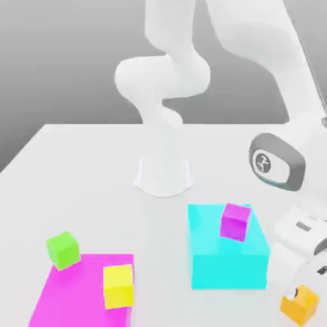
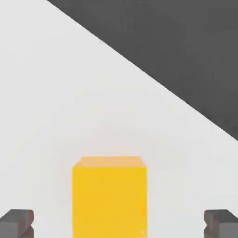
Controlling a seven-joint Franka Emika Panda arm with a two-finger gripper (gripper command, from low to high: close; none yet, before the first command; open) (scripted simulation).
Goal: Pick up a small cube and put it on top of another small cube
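On the white worktop (image 1: 76,166), at the exterior view's left, a small green cube (image 1: 62,250) sits on the far corner of a flat magenta block (image 1: 76,290), with a small yellow cube (image 1: 118,286) on the same block toward its right edge. Further right stands a big cyan block (image 1: 220,258) carrying a small magenta cube (image 1: 235,221) on top. At the far right, the small orange cube (image 1: 299,304) rests on the worktop, with the claw (image 2: 119,223) lowered over it, fingers (image 2: 17,223) spread wide on either side and not touching its faces.
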